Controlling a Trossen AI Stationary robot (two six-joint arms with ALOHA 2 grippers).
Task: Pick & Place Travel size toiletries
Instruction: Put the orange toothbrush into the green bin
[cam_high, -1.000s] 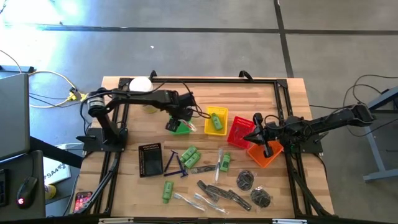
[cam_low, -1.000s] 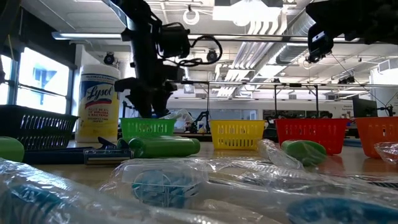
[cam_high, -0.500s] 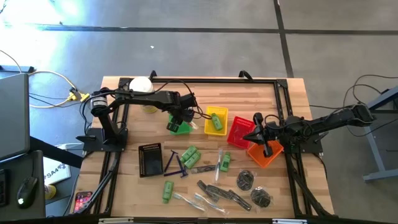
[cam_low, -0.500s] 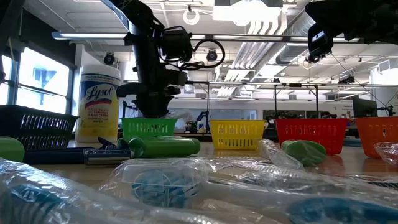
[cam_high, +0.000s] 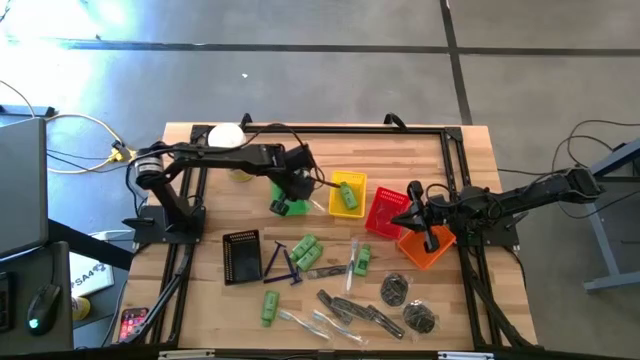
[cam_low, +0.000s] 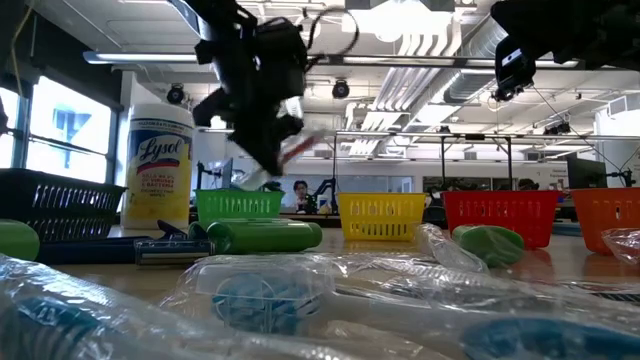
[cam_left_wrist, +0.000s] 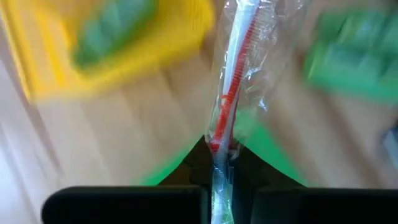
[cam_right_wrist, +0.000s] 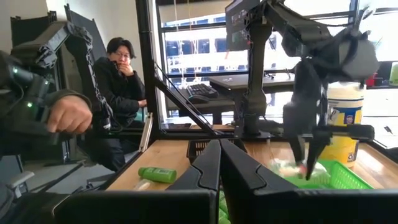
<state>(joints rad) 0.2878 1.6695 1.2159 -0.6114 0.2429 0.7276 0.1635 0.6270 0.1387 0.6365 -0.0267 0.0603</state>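
Wooden slats make up the desk (cam_high: 460, 150) I am working over, with a grey concrete floor around it and an open workshop beyond. My left gripper (cam_left_wrist: 221, 177) hangs over the small green mesh basket (cam_high: 288, 206) near the desk's far edge, clenched on a clear slim packet with a white-and-red stick inside (cam_left_wrist: 233, 81); the packet juts out past the fingertips. In the low view that arm is smeared, so I can only say the packet seems to slant out to the side. Just beside the green one stands the small yellow mesh basket (cam_high: 347, 194) with a bright green little bottle (cam_high: 348, 198) in it, then the red mesh basket (cam_high: 386, 212) and the orange mesh basket (cam_high: 424, 247).

My right gripper (cam_high: 412, 205) sits over the red and orange baskets, fingers pressed together with nothing between them. A big white jar with a yellow label (cam_low: 159, 168) stands at the far left corner, and a black mesh basket (cam_high: 241, 256) lies toward the left edge.

Most of the travel size toiletries (cam_high: 340, 285) lie spread along the near edge: green tubes, clear packets, dark grey oblong pieces, blue razor-like sticks and two round dark pouches. A seated person (cam_right_wrist: 121, 81) shows beyond the desk.
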